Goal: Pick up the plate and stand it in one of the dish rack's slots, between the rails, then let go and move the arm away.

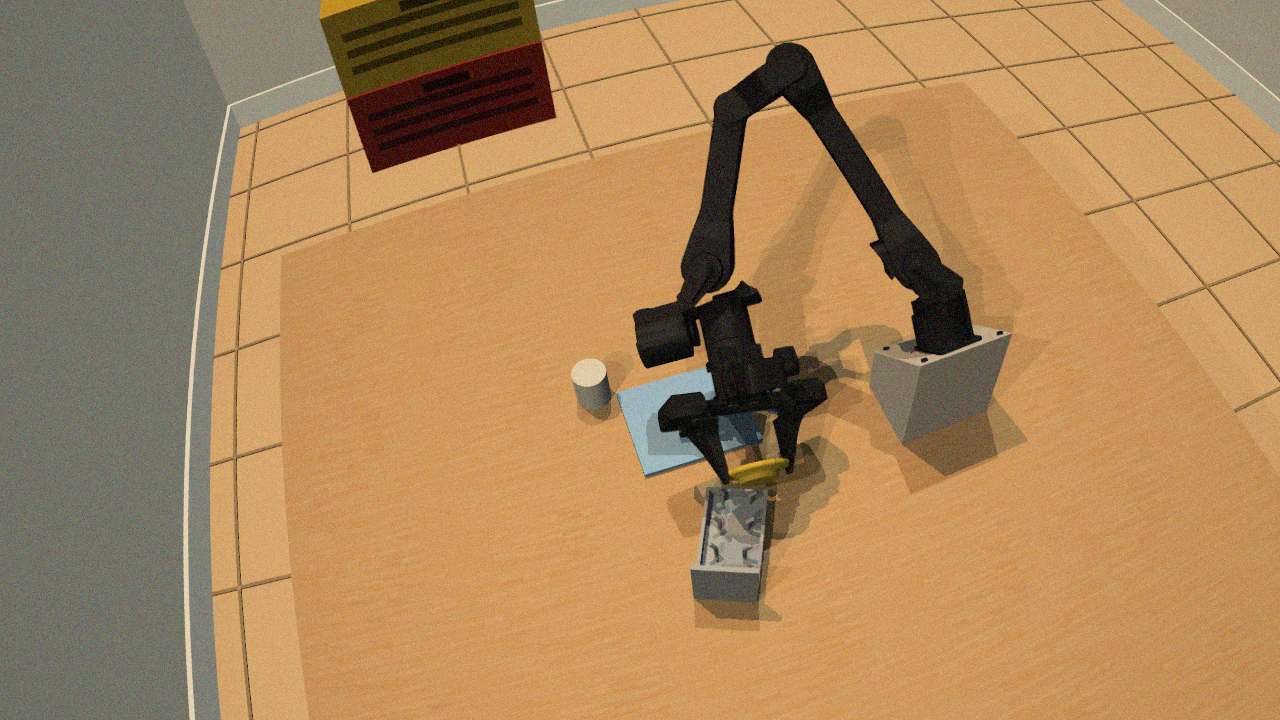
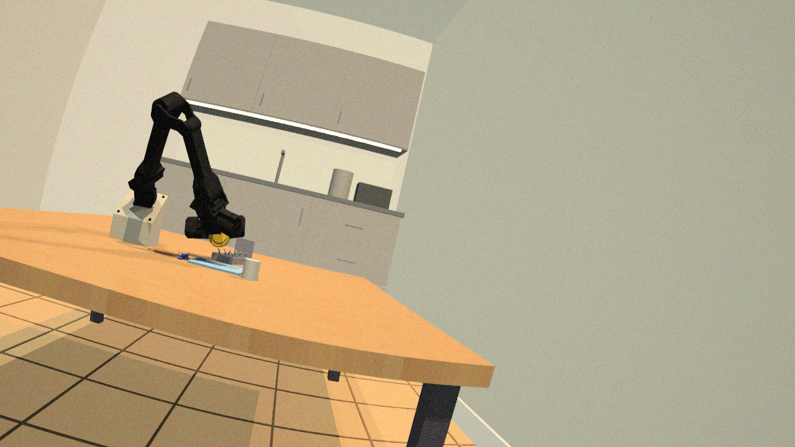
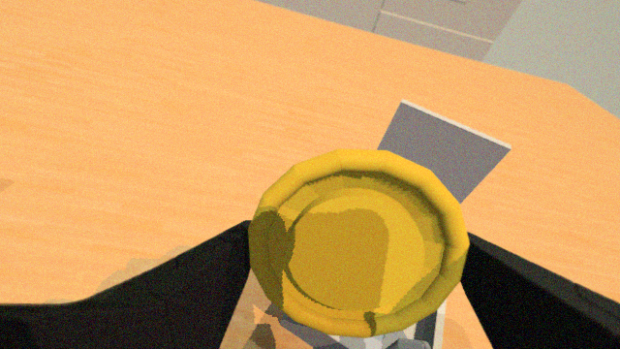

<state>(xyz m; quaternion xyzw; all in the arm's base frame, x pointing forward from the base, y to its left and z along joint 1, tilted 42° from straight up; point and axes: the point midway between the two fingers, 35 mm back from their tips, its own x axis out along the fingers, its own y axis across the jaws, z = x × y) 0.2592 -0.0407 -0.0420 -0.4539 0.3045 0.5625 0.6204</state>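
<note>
The round yellow plate (image 1: 759, 471) (image 2: 218, 239) (image 3: 356, 252) is held by its opposite edges between the fingertips of my gripper (image 1: 757, 475) (image 3: 352, 236), which is shut on it. The plate is tilted up close to upright, in the air just above the near end of the dish rack. The grey dish rack (image 1: 726, 585) (image 2: 244, 248) (image 3: 436, 150) has rows of short prongs and a tall end wall. In the wrist view the plate hides most of the rack. In the exterior view the fingertips are hard to make out against the arm.
A light blue board (image 1: 657, 447) (image 2: 213, 266) lies behind the rack, partly under the gripper. A white cylinder (image 1: 590, 385) (image 2: 251, 269) stands at its far corner. A small blue object (image 2: 183, 256) lies beside the board. The arm's grey base block (image 1: 939, 389) (image 2: 135, 228) stands on the table.
</note>
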